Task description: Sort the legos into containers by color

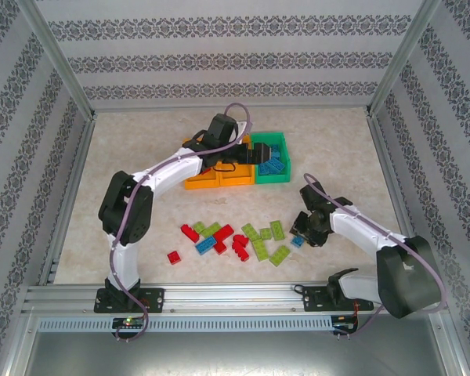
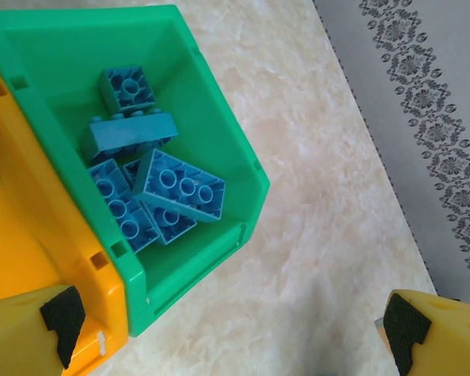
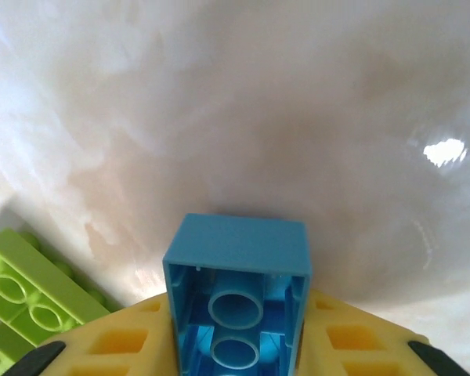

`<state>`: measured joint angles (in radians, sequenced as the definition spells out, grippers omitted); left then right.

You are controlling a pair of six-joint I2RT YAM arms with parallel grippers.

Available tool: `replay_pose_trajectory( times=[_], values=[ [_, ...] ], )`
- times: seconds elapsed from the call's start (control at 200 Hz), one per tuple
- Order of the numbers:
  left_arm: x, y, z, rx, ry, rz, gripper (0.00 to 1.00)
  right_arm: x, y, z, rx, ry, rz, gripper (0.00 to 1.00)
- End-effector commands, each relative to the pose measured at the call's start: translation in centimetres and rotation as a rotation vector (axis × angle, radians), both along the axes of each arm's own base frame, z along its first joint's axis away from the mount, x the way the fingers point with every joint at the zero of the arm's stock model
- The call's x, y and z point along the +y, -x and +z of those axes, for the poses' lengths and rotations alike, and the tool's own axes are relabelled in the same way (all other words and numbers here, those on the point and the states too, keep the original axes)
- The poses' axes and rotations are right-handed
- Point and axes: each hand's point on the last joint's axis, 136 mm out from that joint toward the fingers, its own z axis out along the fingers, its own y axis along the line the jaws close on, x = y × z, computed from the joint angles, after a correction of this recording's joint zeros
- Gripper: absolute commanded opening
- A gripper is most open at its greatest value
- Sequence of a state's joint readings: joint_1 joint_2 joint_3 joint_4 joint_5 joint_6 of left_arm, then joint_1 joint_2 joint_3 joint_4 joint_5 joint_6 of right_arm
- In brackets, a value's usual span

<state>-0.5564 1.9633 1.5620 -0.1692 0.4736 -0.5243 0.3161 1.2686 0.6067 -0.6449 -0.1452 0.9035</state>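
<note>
The left gripper (image 2: pixel 233 327) hangs over the left edge of the green bin (image 2: pixel 196 102). Its jaws are spread wide and nothing lies between the pads (image 2: pixel 63 313). Inside that bin lie several blue bricks (image 2: pixel 176 186), stacked loosely, some with the hollow side up. An orange bin (image 2: pixel 16 227) touches the green bin's left wall. In the top view the three bins stand in a row near the middle of the table (image 1: pixel 141 149), towards the far edge, and the left arm covers part of the two orange ones.

The right gripper (image 3: pixel 236 364) is low over the table to the right of its middle. Its jaws are closing, and one blue brick (image 3: pixel 235 301) sits centred between them with its hollow side facing the camera. The pads are against its sides. A lime green brick (image 3: pixel 31 286) lies just beside the left finger.

The loose legos (image 1: pixel 235 239), red, lime green and blue, are scattered between the arms near the table's near edge. A single red brick (image 1: pixel 173 257) lies apart on their left.
</note>
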Motion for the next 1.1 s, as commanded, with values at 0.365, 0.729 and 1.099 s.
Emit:
replay_pose_trajectory(
  times=[0.365,0.729,1.099],
  values=[
    [8.0,2.6,0.8,-0.098,-0.21,0.182,1.0,3.4,-15.4,12.0,-0.585,0.033,0.248,0.32],
    [15.7,7.2,-4.7,0.065,-0.465,0.341,1.0,7.6,-27.8,11.5,-0.618,0.049,0.417,0.35],
    [19.6,12.5,-8.7,0.209,-0.601,0.35,1.0,7.1,-30.1,8.0,-0.544,0.064,0.418,0.57]
  ],
)
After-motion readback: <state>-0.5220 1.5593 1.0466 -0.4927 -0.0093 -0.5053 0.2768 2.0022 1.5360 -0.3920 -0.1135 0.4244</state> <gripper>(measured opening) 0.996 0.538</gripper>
